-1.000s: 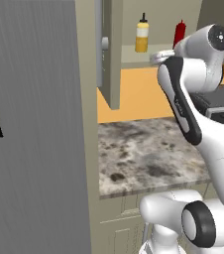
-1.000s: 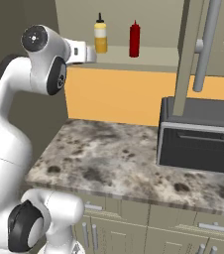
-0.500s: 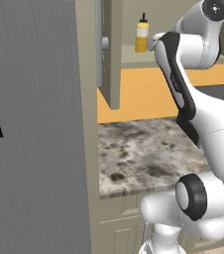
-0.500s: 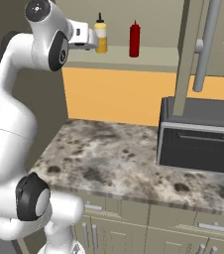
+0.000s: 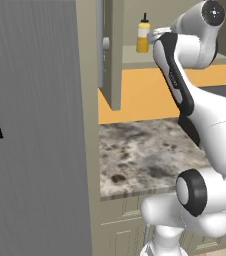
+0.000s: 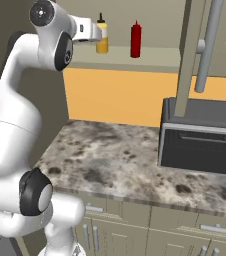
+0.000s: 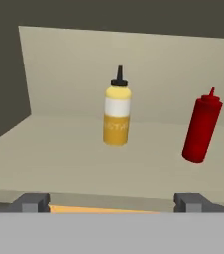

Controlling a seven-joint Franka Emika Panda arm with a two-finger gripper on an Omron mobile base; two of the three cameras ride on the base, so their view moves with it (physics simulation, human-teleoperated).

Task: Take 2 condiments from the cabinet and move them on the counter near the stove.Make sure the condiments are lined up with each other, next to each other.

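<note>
Two condiments stand upright on the open cabinet's beige shelf (image 7: 59, 158): a yellow bottle (image 7: 117, 116) with a black pointed cap and, to its right, a red bottle (image 7: 201, 129). My gripper (image 7: 111, 202) is open at the shelf's front edge, level with the yellow bottle (image 6: 102, 40) and a short way in front of it, touching nothing. From the right base view the red bottle (image 6: 135, 40) stands just right of the yellow one. The mottled counter (image 6: 115, 160) lies below. The stove is out of view.
The open cabinet door (image 6: 192, 55) with its metal handle (image 6: 207, 45) hangs right of the bottles. A black microwave (image 6: 200, 145) sits on the counter's right end. A tall grey panel (image 5: 35, 125) walls off the left.
The arm has lifted the hand up and forward to the cabinet shelf, closer to the yellow bottle. Both bottles stand where they were.
</note>
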